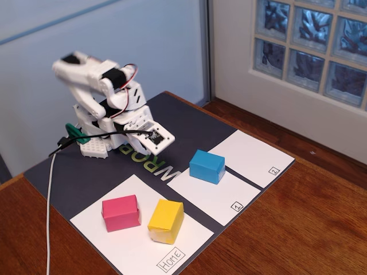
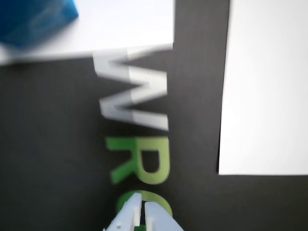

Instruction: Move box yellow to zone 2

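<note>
The yellow box [image 1: 166, 220] is sitting on the white sheet marked "Home" [image 1: 120, 249], toward that sheet's right edge in the fixed view, just beside a pink box [image 1: 121, 212] lying to its left on the same sheet. Zone 2 [image 1: 252, 157], the sheet bearing a small boxed "2", is lying at the far right corner of the dark mat [image 1: 69, 177], well apart from the yellow box. A blue box [image 1: 207, 166] is resting on the far corner of the sheet marked "1" [image 1: 221, 197], next to zone 2. The arm is folding back at the mat's rear edge, and its gripper [image 2: 143, 208] is hanging over the mat's printed letters with its fingers clenched together, grasping nothing
</note>
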You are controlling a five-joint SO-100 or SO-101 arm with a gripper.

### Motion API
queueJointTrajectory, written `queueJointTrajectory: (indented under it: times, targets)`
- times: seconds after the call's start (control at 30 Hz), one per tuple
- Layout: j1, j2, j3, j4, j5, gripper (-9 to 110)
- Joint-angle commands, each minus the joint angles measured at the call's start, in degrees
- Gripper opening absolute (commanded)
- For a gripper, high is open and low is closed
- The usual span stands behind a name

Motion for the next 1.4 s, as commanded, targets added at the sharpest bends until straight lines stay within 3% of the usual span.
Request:
queueJointTrajectory:
  times: [0.0, 0.23, 0.43, 0.93, 1.1, 1.37]
  targets:
    - [2.1, -12.6, -20.6, 0.4, 0.3, 0]
    - [4.7, -30.3, -45.5, 7.1, 7.9, -1]
    - [5.8, -37.8, -51.9, 8.0, 16.2, -1]
    - [6.9, -48.5, -57.0, 0.0, 61.1, -1]
    - [7.8, -52.6, -58.5, -0.2, 64.2, -1]
    - [10.6, -59.4, -63.3, -0.4, 59.0, 2]
